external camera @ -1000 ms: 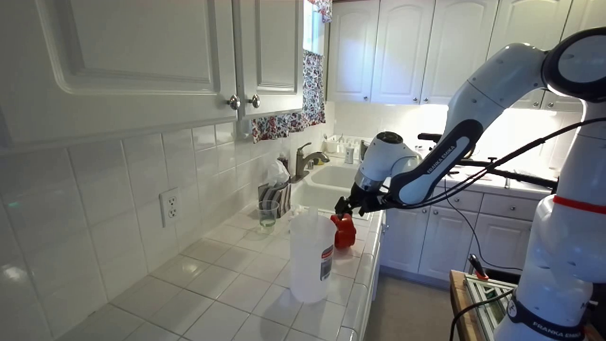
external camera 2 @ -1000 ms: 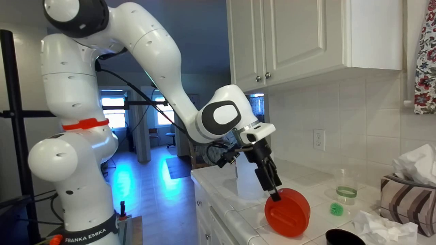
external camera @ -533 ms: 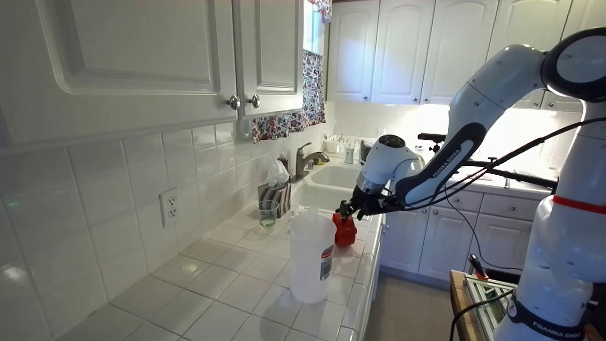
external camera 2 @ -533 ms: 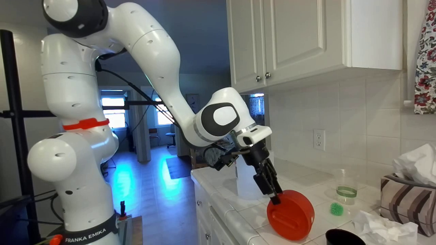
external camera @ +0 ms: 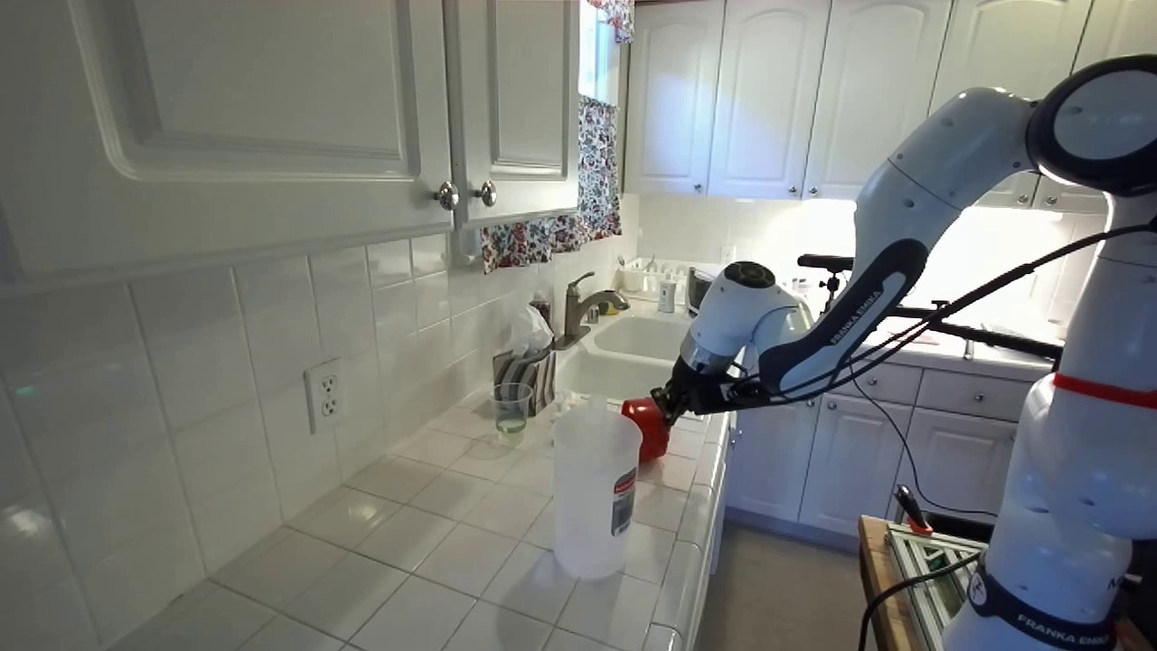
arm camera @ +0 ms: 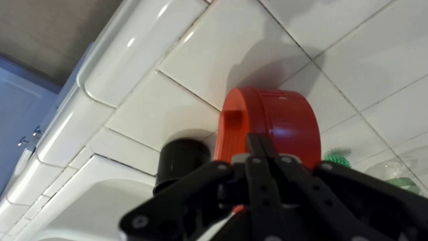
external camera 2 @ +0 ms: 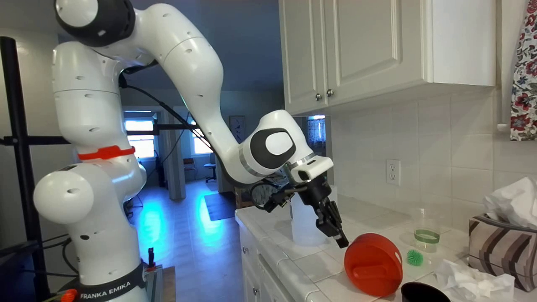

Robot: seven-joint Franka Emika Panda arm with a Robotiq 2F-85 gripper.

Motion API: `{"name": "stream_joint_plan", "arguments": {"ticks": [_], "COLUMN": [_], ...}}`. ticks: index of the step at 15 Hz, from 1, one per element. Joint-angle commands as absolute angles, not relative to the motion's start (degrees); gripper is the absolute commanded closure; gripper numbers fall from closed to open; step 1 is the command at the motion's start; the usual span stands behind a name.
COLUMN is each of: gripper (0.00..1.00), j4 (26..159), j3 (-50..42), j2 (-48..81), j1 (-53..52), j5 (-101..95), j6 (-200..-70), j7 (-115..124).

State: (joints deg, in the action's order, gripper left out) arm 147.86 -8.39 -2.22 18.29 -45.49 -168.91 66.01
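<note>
- We find the short red plastic cylinder with a raised bar on its flat face tipped onto its curved side on the white tiled counter, with tile showing between it and the counter's rounded front edge.
- Just beside it we see a shiny black cylindrical cup, which in the wrist view sits between the red cylinder and the white sink.
- Farther in from the edge we make out a spiky green ball and a clear plastic cup with a green band, near the red cylinder but apart from it.
- A tall translucent white plastic container covers part of the red cylinder in an exterior view.
- The black two-finger gripper hides the red cylinder's lower part from us in the wrist view.
- The black cup is cut off at the bottom of an exterior view.
- We cannot tell whether the fingertips touch the red surface.
- The white robot arm reaches over the front edge and bends down, the gripper slanting toward the red cylinder.
- We see its jaws closed, finger against finger.
</note>
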Motion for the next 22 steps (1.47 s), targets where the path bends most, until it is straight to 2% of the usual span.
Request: {"name": "stream_joint_plan", "arguments": {"ticks": [1,3,4,6,7,11,14,15,22], "gripper": [1.00,0.97,0.73,0.69,0.63,0.34,0.05,0.00,0.00], "j4": [146.55,146.22,146.33,147.07,147.34,146.53,145.29,144.38,138.70], "j3": [-8.51,-8.57,-8.58,-8.50,-8.46,-8.46,-8.51,-8.54,-8.42], "j2": [-0.40,-0.27,-0.76,-2.64,-3.36,-3.57,-2.73,-2.40,0.75], "j1": [18.73,18.75,18.68,18.36,18.15,17.81,18.28,18.70,19.74], "j5": [-47.98,-48.53,-48.37,-46.82,-45.82,-45.73,-47.79,-49.85,-63.58], "j6": [-170.17,-170.11,-170.11,-170.24,-170.22,-167.56,-165.95,-165.83,-165.00], "j7": [68.81,69.14,69.08,66.76,65.34,62.10,61.48,62.67,69.80]}}
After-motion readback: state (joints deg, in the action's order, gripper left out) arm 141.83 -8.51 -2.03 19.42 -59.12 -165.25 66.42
